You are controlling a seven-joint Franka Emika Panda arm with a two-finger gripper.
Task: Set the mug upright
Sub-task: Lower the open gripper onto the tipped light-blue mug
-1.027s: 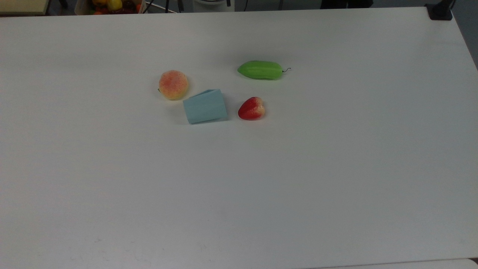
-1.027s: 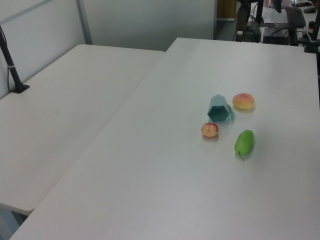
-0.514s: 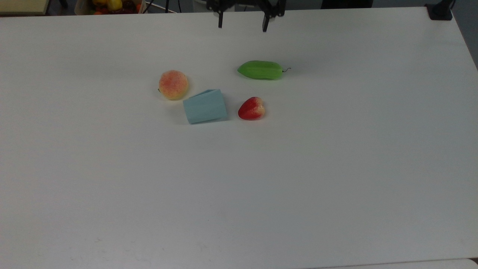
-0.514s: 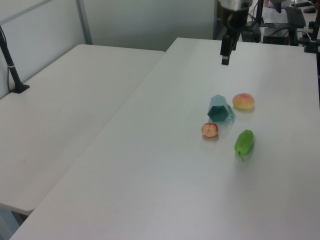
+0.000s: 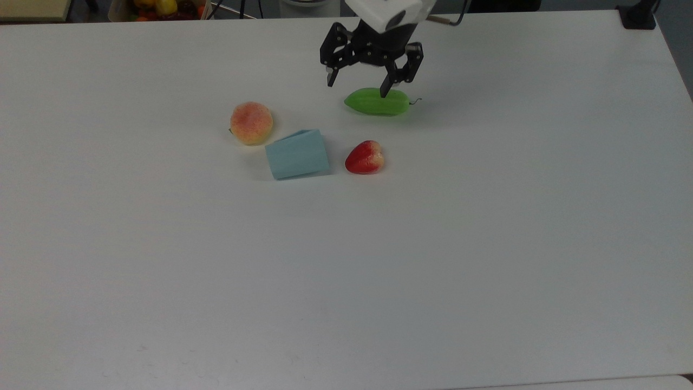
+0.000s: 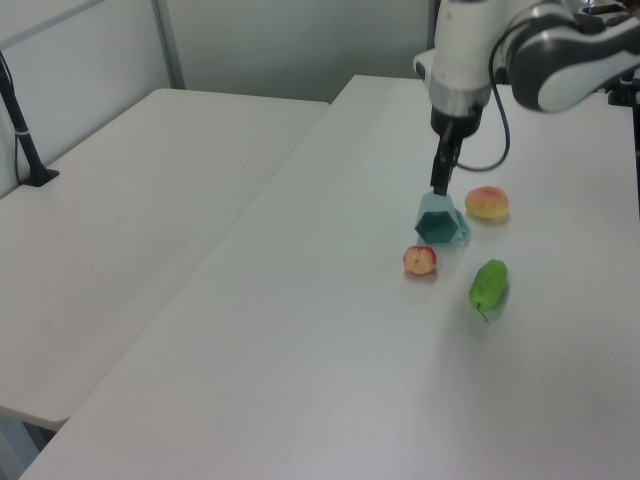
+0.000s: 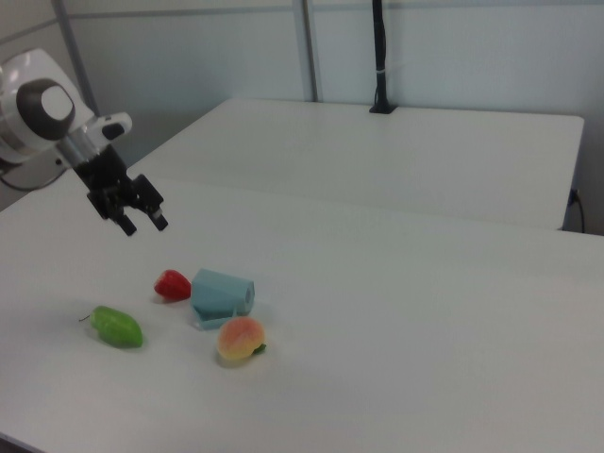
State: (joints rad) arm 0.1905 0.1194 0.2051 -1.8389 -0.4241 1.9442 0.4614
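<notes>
I logged the mug (image 5: 297, 154) lying on its side on the white table (image 5: 487, 244), not yet upright. In the top view its wider end pointed toward the top view's right and its narrower base toward the top view's left. In the left view the hexagonal mouth (image 6: 441, 228) faced the camera; in the right view the mug (image 7: 222, 292) lay with its round end turned to the right view's right.

Neighbours noted: a peach (image 5: 251, 123) just beside the mug at the top view's upper left, a red strawberry-like fruit (image 5: 365, 157) near its wide end on the top view's right, and a green cucumber-like fruit (image 5: 378, 101) farther up the top view, apart from the mug.

I saw the gripper (image 5: 359, 85) hanging in the air with its two black fingers spread wide and nothing between them. In the top view one fingertip (image 5: 385, 92) overlapped the green fruit's outline, but the right view showed the gripper (image 7: 142, 225) well above the table and clear of every object. In the left view the gripper (image 6: 439, 185) sat just above the mug's outline; I could not tell its true height from there.

A second white table (image 6: 120, 230) stood alongside, at the left view's left.
</notes>
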